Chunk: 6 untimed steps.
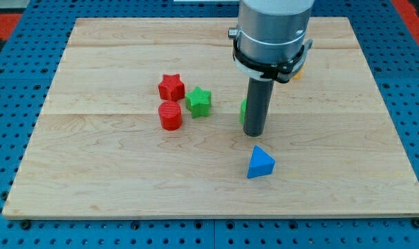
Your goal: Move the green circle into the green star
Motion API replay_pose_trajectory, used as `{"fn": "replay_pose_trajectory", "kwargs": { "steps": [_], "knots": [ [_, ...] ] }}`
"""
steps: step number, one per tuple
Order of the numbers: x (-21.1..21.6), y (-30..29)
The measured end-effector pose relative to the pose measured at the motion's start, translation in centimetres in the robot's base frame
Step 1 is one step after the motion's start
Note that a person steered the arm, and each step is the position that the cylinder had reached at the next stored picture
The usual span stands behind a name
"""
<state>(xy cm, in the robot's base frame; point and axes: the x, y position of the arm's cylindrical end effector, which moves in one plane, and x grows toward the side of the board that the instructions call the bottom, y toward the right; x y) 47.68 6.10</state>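
The green star (198, 102) lies left of the board's middle. The green circle (243, 111) is mostly hidden behind my rod; only its left edge shows. My tip (254, 132) rests on the board just in front of and to the right of the green circle, close to or touching it. The green star is about 65 pixels to the left of the circle.
A red star (171, 87) sits up-left of the green star. A red cylinder (171, 115) sits down-left of it. A blue triangle (260, 163) lies below my tip. A yellow-orange block (299, 70) peeks out behind the arm. The wooden board (92, 173) lies on a blue pegboard.
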Motion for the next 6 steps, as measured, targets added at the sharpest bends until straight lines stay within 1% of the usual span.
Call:
{"fn": "replay_pose_trajectory", "kwargs": {
  "steps": [1,2,3,4,5,6],
  "knots": [
    [-0.1,-8.0],
    [2.3,-5.0],
    [2.1,0.5],
    [-1.2,4.8],
    [-3.0,-0.6],
    [-2.7,-7.8]
  ]
}}
